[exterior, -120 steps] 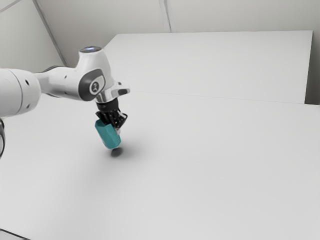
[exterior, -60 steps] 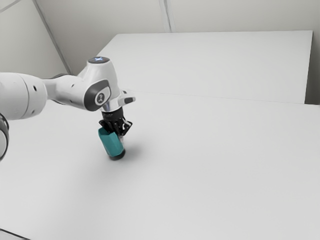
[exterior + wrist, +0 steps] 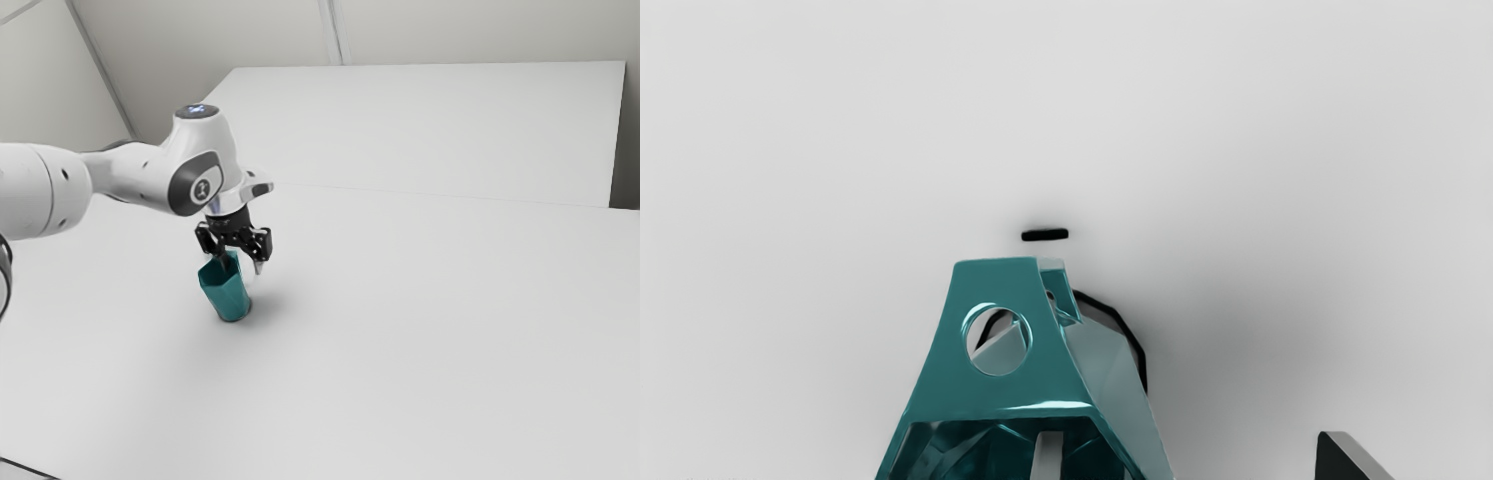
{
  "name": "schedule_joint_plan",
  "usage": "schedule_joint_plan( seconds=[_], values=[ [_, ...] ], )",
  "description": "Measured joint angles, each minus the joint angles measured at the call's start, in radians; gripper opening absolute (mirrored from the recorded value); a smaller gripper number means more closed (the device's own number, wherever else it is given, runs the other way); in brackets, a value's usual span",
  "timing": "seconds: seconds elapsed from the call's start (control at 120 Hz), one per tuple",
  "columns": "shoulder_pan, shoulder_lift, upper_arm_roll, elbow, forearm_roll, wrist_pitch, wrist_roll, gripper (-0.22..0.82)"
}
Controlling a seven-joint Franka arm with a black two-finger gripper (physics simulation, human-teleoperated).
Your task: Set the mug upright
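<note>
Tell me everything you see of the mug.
The mug is glossy, faceted teal, with a paler greyish side, an open mouth and dark edging at its base. Its handle, a broad flat band, has a round hole. It appears mouth up on the table, seemingly leaning toward the exterior view's left. One finger of the open tool reaches into the mouth; the other is outside. Contact is unclear.

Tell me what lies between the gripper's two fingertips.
The mug's side wall. In the wrist view, the open gripper has one fingertip inside the mug and the other outside, with table showing between it and that wall.
</note>
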Motion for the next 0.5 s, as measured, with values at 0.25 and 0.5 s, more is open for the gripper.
schedule_joint_plan(
  seconds=[0.25, 0.5],
  values=[
    [0.000, -0.040, -0.003, 0.140, -0.006, -0.131, -0.006, 0.53],
    [0.000, -0.051, 0.006, 0.355, -0.054, -0.358, 0.056, 0.58]
  ],
)
